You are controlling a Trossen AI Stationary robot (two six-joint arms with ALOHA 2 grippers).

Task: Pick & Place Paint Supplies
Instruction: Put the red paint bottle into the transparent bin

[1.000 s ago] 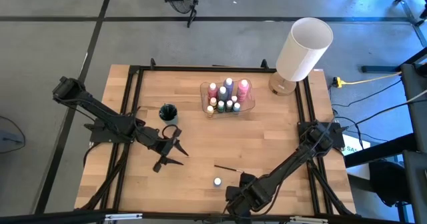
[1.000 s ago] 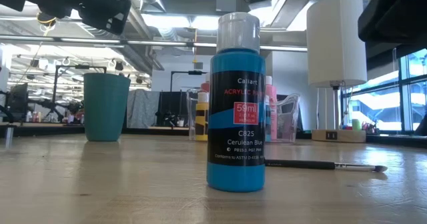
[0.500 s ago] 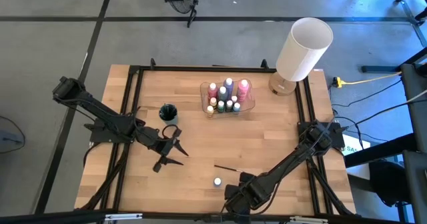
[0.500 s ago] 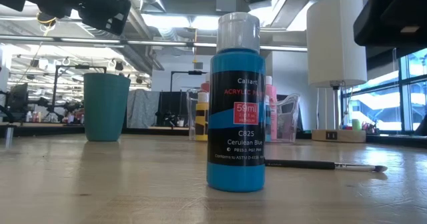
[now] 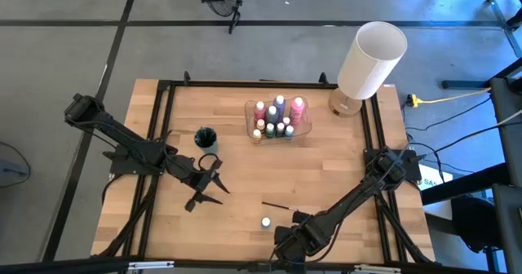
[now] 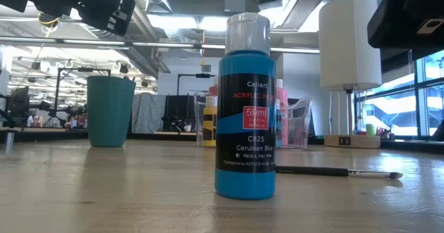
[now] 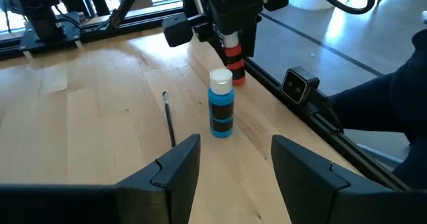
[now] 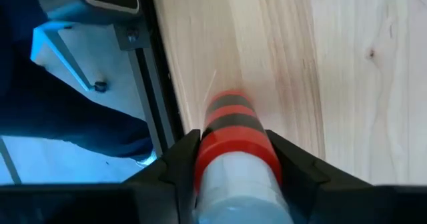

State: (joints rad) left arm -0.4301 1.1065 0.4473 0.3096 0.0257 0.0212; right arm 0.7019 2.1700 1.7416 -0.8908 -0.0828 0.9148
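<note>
A pale wooden table point(image 5: 326, 176) in a black frame stands on a grey floor, with a big white lamp point(image 5: 371, 59) at its far right corner. Near the far middle a clear tray point(image 5: 303, 129) already holds a cluster of paint bottles point(image 5: 277, 115) — pink, purple, grey and some tiny white-capped ones. A teal cup point(image 5: 205, 137) sits to the tray's left.

The right gripper point(image 8: 230, 161) is down at the near edge of the table, and over the last second its fingers have drawn in from wide open until they clamp a red bottle point(image 8: 233, 134) with a dark band and a pale cap. The right wrist view shows both fingers pressed against the bottle's sides, and the left wrist view shows the same red bottle point(image 7: 234, 57) standing in that gripper just beyond the blue one. I judge the grasp to be made, so the lift and carry to the tray come next.

The blue bottle point(image 6: 245, 105) stands upright, untouched, with a thin brush point(image 6: 336, 171) lying flat just beside it; both are still to be collected.

The left gripper point(image 7: 230, 161) has stayed put above the table's left middle — fingers apart, holding nothing, facing the blue bottle.
</note>
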